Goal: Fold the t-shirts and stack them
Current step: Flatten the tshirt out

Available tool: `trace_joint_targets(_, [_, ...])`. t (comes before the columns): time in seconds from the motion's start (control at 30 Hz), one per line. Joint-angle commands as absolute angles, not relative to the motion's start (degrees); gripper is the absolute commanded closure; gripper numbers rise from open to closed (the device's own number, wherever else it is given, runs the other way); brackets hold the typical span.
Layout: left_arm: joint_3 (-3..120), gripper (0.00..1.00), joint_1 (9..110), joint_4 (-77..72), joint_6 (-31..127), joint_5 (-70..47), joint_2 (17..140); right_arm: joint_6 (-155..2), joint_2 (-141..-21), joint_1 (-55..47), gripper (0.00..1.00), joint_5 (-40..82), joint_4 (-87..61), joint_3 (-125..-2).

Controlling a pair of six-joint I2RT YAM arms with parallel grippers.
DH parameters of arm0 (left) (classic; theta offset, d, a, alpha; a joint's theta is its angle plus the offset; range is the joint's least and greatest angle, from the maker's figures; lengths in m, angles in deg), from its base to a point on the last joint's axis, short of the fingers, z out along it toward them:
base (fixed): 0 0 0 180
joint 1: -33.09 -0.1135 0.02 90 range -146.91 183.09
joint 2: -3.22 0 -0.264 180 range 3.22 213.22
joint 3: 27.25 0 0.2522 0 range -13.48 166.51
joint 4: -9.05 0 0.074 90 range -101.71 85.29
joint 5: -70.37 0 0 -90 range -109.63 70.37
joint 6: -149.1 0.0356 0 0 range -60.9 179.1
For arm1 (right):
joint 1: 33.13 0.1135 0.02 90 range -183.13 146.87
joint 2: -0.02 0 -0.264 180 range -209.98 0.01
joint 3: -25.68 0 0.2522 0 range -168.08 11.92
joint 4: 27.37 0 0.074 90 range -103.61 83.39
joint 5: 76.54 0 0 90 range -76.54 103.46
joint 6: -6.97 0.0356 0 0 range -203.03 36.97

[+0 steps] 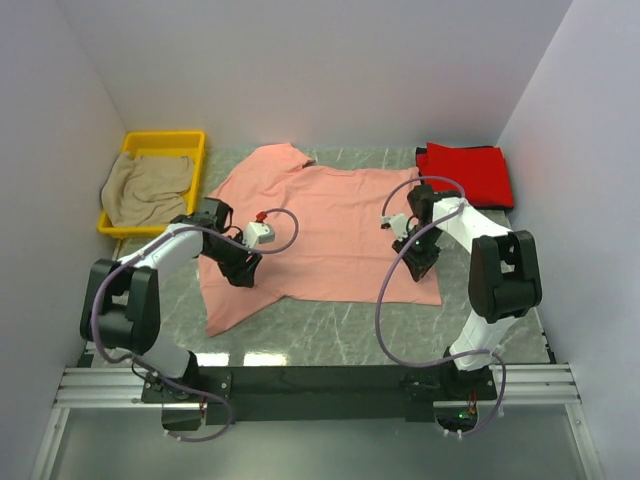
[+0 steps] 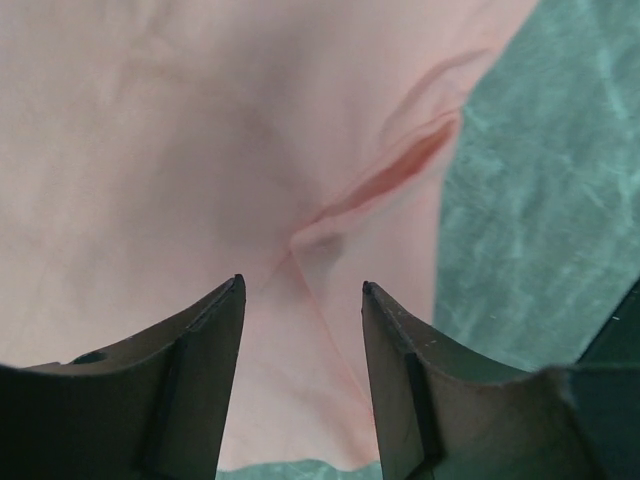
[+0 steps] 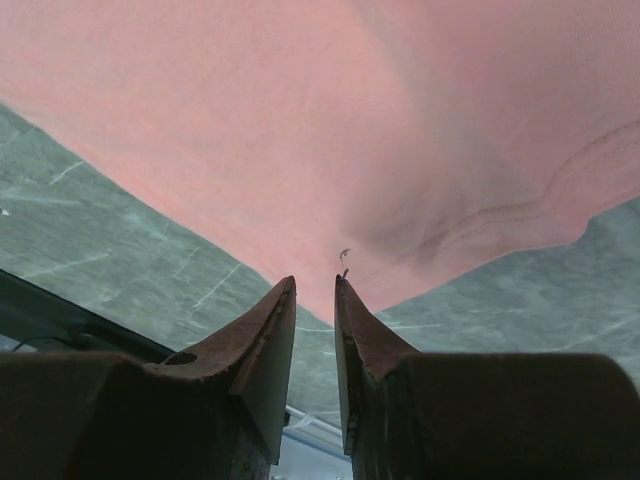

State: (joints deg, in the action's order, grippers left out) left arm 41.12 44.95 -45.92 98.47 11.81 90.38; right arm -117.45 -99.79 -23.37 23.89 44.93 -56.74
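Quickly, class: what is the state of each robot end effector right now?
Left end effector: open above the salmon-pink soft cloth t-shirt.
Right end effector: jaws narrowly apart at that t-shirt's hem; whether it grips cannot be told.

table (image 1: pixel 340 335): pink shirt (image 1: pixel 320 230), red shirt (image 1: pixel 465 175), bin (image 1: pixel 165 140)

The salmon-pink t-shirt (image 1: pixel 320 225) is soft matt cloth, faintly creased, with a stitched hem. At 2 o'clock the red t-shirt (image 1: pixel 468 175) is matt cloth too. At 10 o'clock the beige t-shirt (image 1: pixel 148 188) lies rumpled in a glossy yellow plastic bin (image 1: pixel 165 139). The table (image 1: pixel 340 330) looks like smooth, slightly shiny grey-green marbled stone. The fingers (image 2: pixel 190 360) of the left gripper (image 2: pixel 300 287) and right gripper (image 3: pixel 315 280) look like dark matt plastic.
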Motion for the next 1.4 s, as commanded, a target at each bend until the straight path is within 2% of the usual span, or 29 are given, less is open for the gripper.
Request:
trace_joint_targets(0.0, [41.10,0.44,46.00,-41.89,99.43,9.81,92.60,-113.88,-99.65,-24.08,0.71,24.62,46.68,-59.97])
trace_joint_targets(0.1, [40.92,0.43,46.97,-41.80,101.63,10.34,94.19,-114.23,-99.91,-24.34,0.71,23.48,46.42,-60.15])
trace_joint_targets(0.27, [41.01,0.49,48.38,-43.38,103.48,12.09,96.21,-114.59,-100.44,-25.31,0.71,22.07,46.24,-60.23])
trace_joint_targets(0.3, [41.01,0.52,48.56,-43.73,104.09,12.10,96.56,-114.76,-100.44,-25.57,0.71,21.98,46.24,-60.32])
trace_joint_targets(0.33, [41.09,0.63,48.73,-44.95,104.62,12.27,97.09,-114.76,-100.53,-25.75,0.71,21.81,46.33,-60.50])
trace_joint_targets(0.4, [41.53,0.72,49.08,-46.80,106.28,12.88,97.35,-114.85,-100.53,-26.27,0.71,21.54,46.42,-60.94])
trace_joint_targets(0.43, [41.80,0.82,49.17,-49.07,106.90,13.23,97.18,-115.02,-100.62,-26.54,0.71,21.37,46.77,-61.37])
trace_joint_targets(0.53, [43.29,0.94,50.14,-53.47,110.16,15.87,95.34,-115.55,-100.53,-27.33,0.72,20.93,47.03,-61.82])
trace_joint_targets(0.67, [46.36,0.99,55.39,-58.49,110.78,19.65,92.00,-115.99,-101.06,-27.60,0.73,20.22,47.30,-63.13])
trace_joint_targets(0.8, [46.72,0.99,63.48,-60.16,109.63,20.09,91.90,-116.25,-102.37,-27.60,0.73,20.22,47.91,-64.36])
trace_joint_targets(0.83, [46.81,0.93,65.15,-60.95,110.16,19.48,92.60,-116.17,-102.64,-27.60,0.73,20.14,48.00,-64.98])
trace_joint_targets(0.9, [47.25,0.72,68.41,-62.37,111.91,19.48,93.66,-116.08,-103.43,-27.60,0.73,19.79,48.00,-65.59])
trace_joint_targets(0.93, [47.42,0.57,68.68,-62.45,111.74,20.09,93.49,-115.91,-103.61,-27.60,0.73,19.61,48.09,-66.47])
trace_joint_targets(0.97, [48.03,0.54,68.60,-62.28,111.31,20.18,92.97,-115.82,-103.87,-27.60,0.73,19.52,48.35,-66.91])
trace_joint_targets(1.03, [48.56,0.52,67.81,-61.06,109.90,19.83,90.42,-115.20,-104.75,-27.68,0.73,19.35,48.53,-68.31])
trace_joint_targets(1.13, [50.49,0.53,61.33,-57.81,105.95,20.01,88.30,-114.24,-105.98,-27.42,0.73,18.82,48.18,-69.72])
trace_joint_targets(1.23, [55.23,0.58,49.99,-57.45,102.96,19.49,92.59,-113.01,-107.12,-26.98,0.74,17.94,46.78,-70.60])
trace_joint_targets(1.27, [57.16,0.60,45.88,-55.62,101.56,15.65,94.09,-112.66,-107.65,-26.81,0.75,16.72,46.25,-70.78])
trace_joint_targets(1.37, [57.62,0.62,40.23,-48.53,97.87,11.32,97.88,-110.72,-110.46,-25.93,0.77,14.43,45.02,-72.18])
